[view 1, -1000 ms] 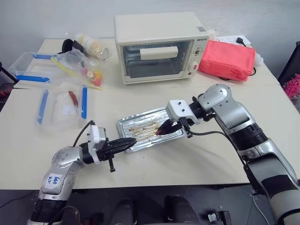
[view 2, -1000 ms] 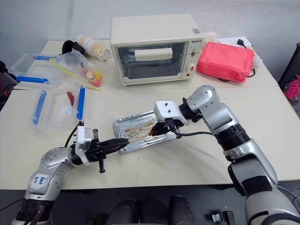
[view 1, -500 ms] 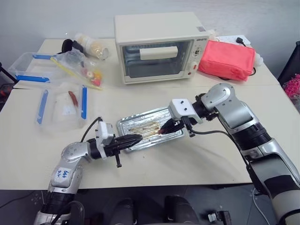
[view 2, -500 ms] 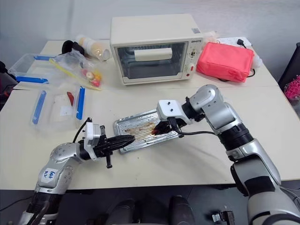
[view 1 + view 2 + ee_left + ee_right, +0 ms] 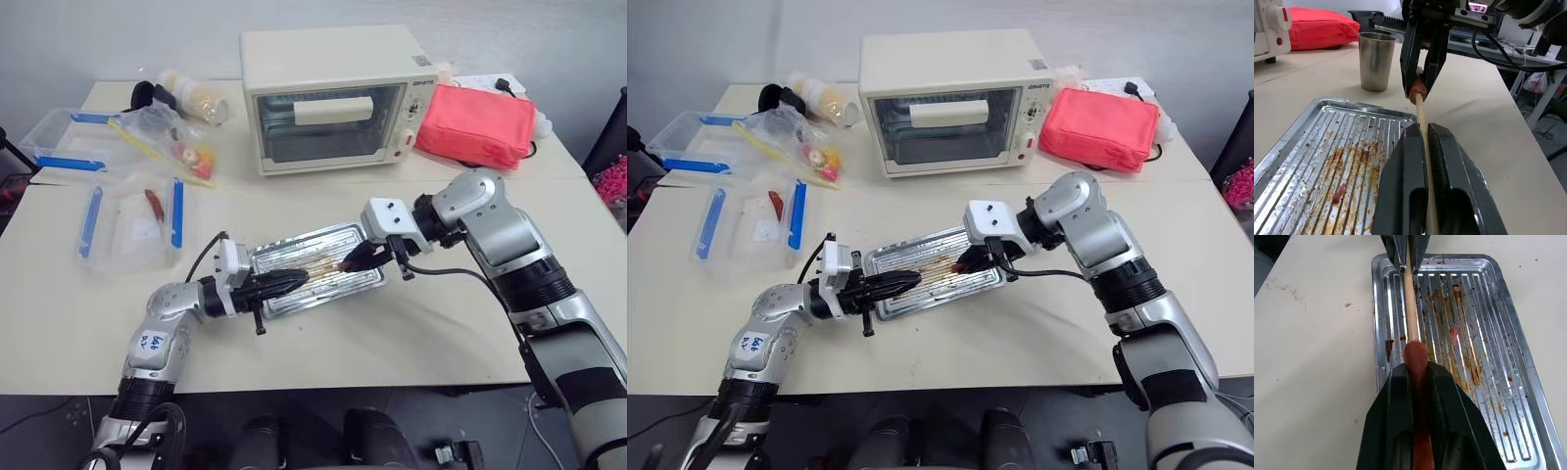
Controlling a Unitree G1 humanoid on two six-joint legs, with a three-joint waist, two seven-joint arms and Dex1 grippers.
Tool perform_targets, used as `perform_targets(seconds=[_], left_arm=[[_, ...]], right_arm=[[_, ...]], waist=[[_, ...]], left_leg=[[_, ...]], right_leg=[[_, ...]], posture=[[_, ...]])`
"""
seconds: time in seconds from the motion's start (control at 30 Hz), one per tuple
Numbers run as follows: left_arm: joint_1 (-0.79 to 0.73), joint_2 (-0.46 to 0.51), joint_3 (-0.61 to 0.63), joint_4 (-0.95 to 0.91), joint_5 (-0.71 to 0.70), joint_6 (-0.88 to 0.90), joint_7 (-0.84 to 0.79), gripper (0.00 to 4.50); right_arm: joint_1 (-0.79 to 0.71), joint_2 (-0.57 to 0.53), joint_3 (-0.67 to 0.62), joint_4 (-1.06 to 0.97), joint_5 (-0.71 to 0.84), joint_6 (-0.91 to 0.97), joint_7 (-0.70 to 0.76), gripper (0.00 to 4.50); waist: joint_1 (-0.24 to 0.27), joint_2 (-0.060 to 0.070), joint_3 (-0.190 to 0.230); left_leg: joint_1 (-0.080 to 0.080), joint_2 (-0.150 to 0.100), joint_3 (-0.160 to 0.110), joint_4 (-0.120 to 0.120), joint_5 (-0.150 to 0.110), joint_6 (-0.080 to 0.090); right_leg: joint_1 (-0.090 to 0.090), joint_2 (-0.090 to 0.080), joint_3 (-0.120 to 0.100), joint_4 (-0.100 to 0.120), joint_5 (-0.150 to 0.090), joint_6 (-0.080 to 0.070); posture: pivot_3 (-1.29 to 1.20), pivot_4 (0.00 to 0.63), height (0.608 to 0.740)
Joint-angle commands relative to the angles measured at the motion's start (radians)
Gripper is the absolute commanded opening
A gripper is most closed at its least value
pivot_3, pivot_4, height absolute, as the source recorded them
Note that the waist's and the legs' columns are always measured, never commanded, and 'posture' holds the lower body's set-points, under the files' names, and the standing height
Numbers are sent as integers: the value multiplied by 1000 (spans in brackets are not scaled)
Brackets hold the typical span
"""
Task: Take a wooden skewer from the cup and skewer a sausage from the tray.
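Right wrist view puts the sausage (image 5: 1418,377) clenched lengthwise between my right pincer's (image 5: 1419,382) fingers, held above the tray (image 5: 1528,382), its rounded end meeting the skewer (image 5: 1410,303) tip. My left pincer (image 5: 1426,142) is clenched on the skewer, well back from its point, over the tray's near end. The cup (image 5: 1376,60) stands beyond the tray's far corner.

I judge the sausage soft, smooth and probably greasy, so it could slip backward under a push; gripping along its sides suits it. The skewer looks light and thin, and would likely bow or snap if driven off-axis; a hold closer to the tip would stiffen it.

How deep the point has gone in, if at all, I cannot tell. My fingers hide most of the sausage's length and the skewer's rear.
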Motion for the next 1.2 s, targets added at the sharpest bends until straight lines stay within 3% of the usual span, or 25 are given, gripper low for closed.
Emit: perform_targets(seconds=[0.03,0.33,0.53,0.8,0.93,1.07,1.2], left_arm=[[-87,-95,-129,-57,-20,0,-30,0],[-92,-94,-104,-49,6,8,-68,0],[-65,-31,-49,-48,8,-10,-72,0],[50,165,97,-66,-37,-24,-107,0],[129,207,177,-121,-80,-12,-78,0],[226,193,266,-220,-151,29,11,0],[325,128,387,-318,-219,40,170,0]], right_arm=[[-1,97,53,-124,95,-12,75,123],[31,65,33,-161,111,48,71,123],[42,4,32,-151,120,29,71,1980],[46,-174,66,-177,213,15,75,4477],[80,-220,24,-194,248,16,75,4493],[187,-208,-120,-238,336,23,-14,4493],[404,-136,-358,-300,440,-58,-171,4493]], waist=[[0,0,0],[0,0,0],[0,0,0],[-1,0,0],[-1,0,0],[2,0,0],[10,-1,0]], left_leg=[[0,0,0,0,0,0],[0,0,0,0,0,0],[0,0,-1,0,0,0],[0,1,-1,0,0,0],[0,1,-1,0,0,0],[-1,1,-2,-1,0,0],[0,0,-4,0,0,0]], right_leg=[[0,0,0,0,0,0],[0,0,-1,0,0,0],[0,0,-1,0,0,0],[0,-2,-1,0,0,0],[0,-3,-1,0,0,0],[1,-6,-2,-2,0,0],[3,-10,-2,-2,0,0]], posture=[[0,150,740],[0,150,740],[0,150,740],[0,150,740],[0,150,740],[0,150,740],[0,150,740]])
